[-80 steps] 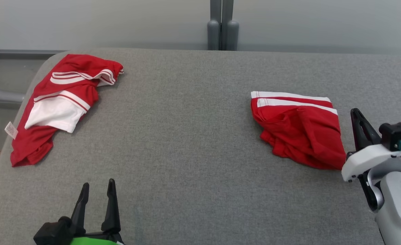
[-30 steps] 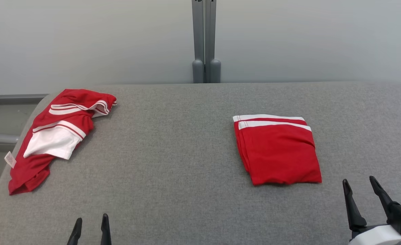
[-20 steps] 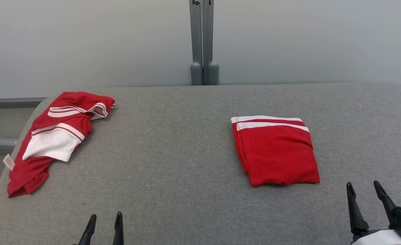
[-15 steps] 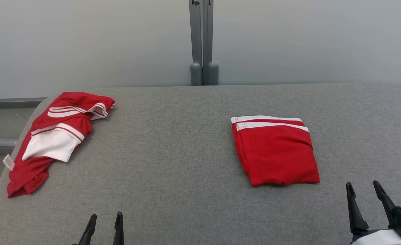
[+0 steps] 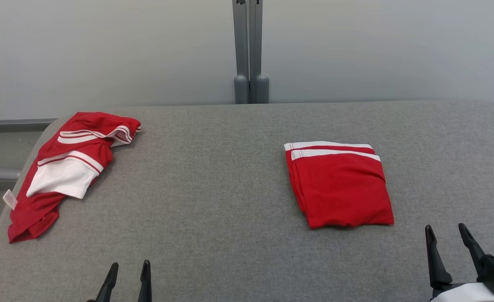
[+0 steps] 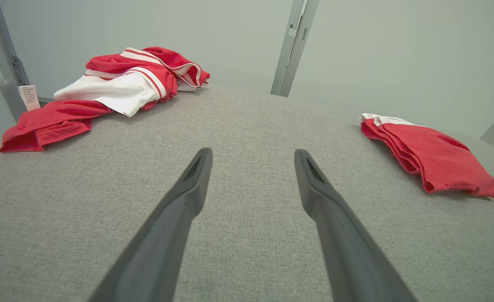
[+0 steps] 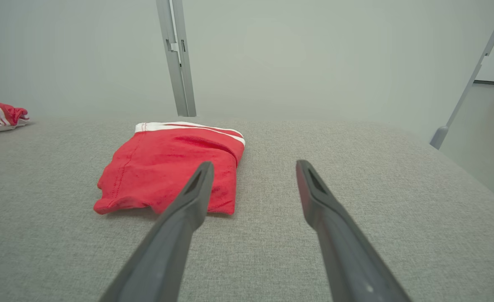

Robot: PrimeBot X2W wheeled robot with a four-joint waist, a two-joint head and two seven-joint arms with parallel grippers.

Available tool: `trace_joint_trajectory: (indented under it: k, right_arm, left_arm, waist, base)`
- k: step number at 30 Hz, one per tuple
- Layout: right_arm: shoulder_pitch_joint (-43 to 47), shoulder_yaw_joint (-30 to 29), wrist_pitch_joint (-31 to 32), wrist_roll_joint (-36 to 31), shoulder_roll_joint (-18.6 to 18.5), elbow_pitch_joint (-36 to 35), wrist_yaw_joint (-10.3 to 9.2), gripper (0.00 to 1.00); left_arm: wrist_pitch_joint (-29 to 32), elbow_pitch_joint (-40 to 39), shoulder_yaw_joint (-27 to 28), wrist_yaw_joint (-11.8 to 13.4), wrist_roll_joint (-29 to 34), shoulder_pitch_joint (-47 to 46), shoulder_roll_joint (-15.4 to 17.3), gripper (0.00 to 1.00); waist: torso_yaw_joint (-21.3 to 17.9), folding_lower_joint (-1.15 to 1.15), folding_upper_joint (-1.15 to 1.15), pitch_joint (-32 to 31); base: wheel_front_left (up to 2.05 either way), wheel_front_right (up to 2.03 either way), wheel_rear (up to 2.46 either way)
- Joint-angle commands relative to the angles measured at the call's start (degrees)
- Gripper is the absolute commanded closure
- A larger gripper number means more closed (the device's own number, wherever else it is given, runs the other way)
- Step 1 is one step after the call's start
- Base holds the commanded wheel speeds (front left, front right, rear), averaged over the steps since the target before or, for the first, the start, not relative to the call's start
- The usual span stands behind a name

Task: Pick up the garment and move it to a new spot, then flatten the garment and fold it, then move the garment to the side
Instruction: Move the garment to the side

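A red garment with white stripes (image 5: pixel 341 186) lies folded in a neat rectangle on the right half of the grey table (image 5: pixel 213 201); it also appears in the left wrist view (image 6: pixel 429 153) and the right wrist view (image 7: pixel 171 167). A second red-and-white garment (image 5: pixel 68 163) lies crumpled at the table's far left corner (image 6: pixel 104 90). My left gripper (image 5: pixel 129 268) hovers open above the table at the front left, nothing between its fingers. My right gripper (image 5: pixel 446 230) stands open at the front right, just short of the folded garment and apart from it.
A grey upright post (image 5: pixel 249 50) stands behind the table against a pale wall. The crumpled garment's tag (image 5: pixel 10 199) hangs over the rounded left edge. Bare grey surface stretches between the two garments.
Earlier the right gripper was beside a rumpled garment; it has since withdrawn to the front right, leaving the garment flat and folded. The camera rose. Over the last second nothing has visibly moved.
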Motion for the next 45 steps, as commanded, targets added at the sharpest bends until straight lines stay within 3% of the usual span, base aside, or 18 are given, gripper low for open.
trace_joint_trajectory:
  k: [1, 9, 14, 23, 30, 36, 37, 38, 45]
  right_arm:
    - [-0.60, -0.04, -0.16, -0.23, 0.16, 0.15, -0.01, 0.00]
    - [-1.61, -0.56, -0.16, 0.28, 0.66, 0.97, -0.01, 0.00]
    - [-6.32, -2.01, 0.25, 3.49, 0.40, 7.52, -0.02, 0.00]
    - [-25.48, -3.41, 17.92, 7.18, -1.29, 22.98, 0.00, 0.00]
    - [-35.05, -5.82, 24.46, 8.60, -1.26, 34.45, 0.00, 0.00]
    - [-41.06, -8.47, 28.14, 8.49, -0.29, 42.67, 0.00, 0.00]
    - [-41.81, -8.21, 28.51, 9.10, 0.18, 43.14, 0.00, 0.31]
    - [-42.70, -7.99, 28.33, 9.95, 0.66, 43.42, 0.01, 1.00]
    - [-46.57, -2.10, 28.57, 13.19, 2.00, 42.50, 0.00, 1.00]
  left_arm:
    - [-0.01, 0.06, 0.06, 0.00, -0.30, -0.98, 0.60, 0.00]
    - [-0.01, -0.12, 0.04, 0.00, -0.23, -1.05, 0.67, 0.00]
    - [-0.01, -0.52, -1.15, 0.00, -0.13, -1.82, 0.42, 0.00]
    - [-0.01, 0.33, -4.50, 0.00, -2.00, -5.94, 0.44, 0.00]
    - [-0.01, 0.79, -6.34, 0.00, -2.47, -8.42, -0.11, 0.00]
    - [0.00, 0.48, -6.31, -0.01, -2.77, -9.58, -0.20, 0.00]
    - [-0.01, 0.38, -6.07, -0.01, -2.76, -9.82, -0.09, 0.00]
    - [-0.01, 0.23, -5.80, -0.01, -2.72, -10.01, 0.05, 0.00]
    - [-0.01, -1.48, -2.66, -0.01, -3.10, -8.74, 1.08, 0.00]
  waist:
    - [0.02, 0.00, 0.00, 0.03]
    - [0.43, 0.00, 0.00, 0.00]
    - [1.93, 0.00, 0.00, 1.09]
    - [6.82, 0.00, 0.00, 8.13]
    - [10.18, 0.00, 0.00, 11.69]
    - [10.06, 0.00, 0.00, 14.07]
    - [9.57, 0.00, 0.00, 14.50]
    - [8.72, 0.00, 0.00, 14.95]
    - [-2.90, 0.00, 0.00, 18.33]
  base:
    - [0.00, 0.00, 0.00]
    - [0.00, 0.00, 0.00]
    - [0.00, 0.00, 0.00]
    - [0.00, 0.00, 0.00]
    - [0.00, 0.00, 0.00]
    - [0.00, 0.00, 0.00]
    - [0.00, 0.00, 0.00]
    - [0.00, 0.00, 0.00]
    - [0.00, 0.00, 0.00]
